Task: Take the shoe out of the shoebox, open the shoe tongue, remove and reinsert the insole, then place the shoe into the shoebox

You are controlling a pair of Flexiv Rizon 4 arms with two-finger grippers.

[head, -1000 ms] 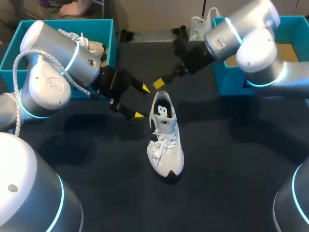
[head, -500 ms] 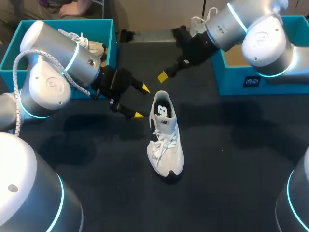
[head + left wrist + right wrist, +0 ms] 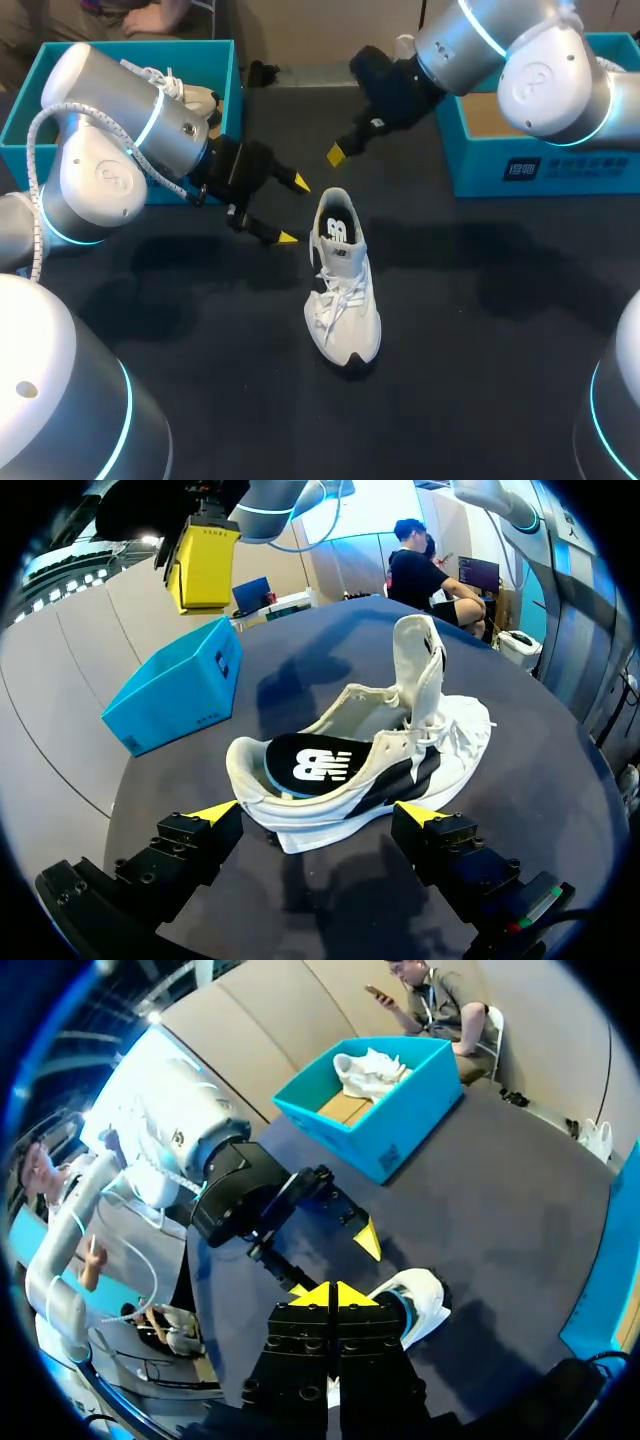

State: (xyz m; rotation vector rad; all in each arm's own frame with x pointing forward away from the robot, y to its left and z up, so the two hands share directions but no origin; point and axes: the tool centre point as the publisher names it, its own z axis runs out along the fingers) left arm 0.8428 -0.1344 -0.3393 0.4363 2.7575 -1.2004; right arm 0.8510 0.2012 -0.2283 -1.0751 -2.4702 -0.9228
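From the head view, the shoe (image 3: 343, 285) stood upright on the dark table (image 3: 480, 330), outside both boxes, heel toward the far side and toe toward the robot. The left gripper (image 3: 294, 210) hung just beside the heel with its fingers spread wide and nothing in them. The right gripper (image 3: 336, 154) hovered beyond the heel, apart from it, to the left of the right shoebox (image 3: 520, 170). The left shoebox (image 3: 30, 110) held a second shoe (image 3: 185, 95), so a wrong choice of box at the end seemed possible. With both grippers so near one heel, I judged that the arms could knock together if both went in at once. From the left wrist view, the shoe lay ahead of the spread fingers, apparently untouched by either. Its tongue (image 3: 420, 660) was raised and the dark insole (image 3: 310, 765) was seated inside. A light shoe held down by nothing would likely slide or topple if one finger met the heel first. A squeeze on the soft collar might also pinch the insole's edge and trap it. From the right wrist view, the right gripper's tips were pressed together and empty, above the shoe's opening. Shut like that, they could only prod the insole and might buckle it, so they would have to part first, and the loose laces could catch a finger.
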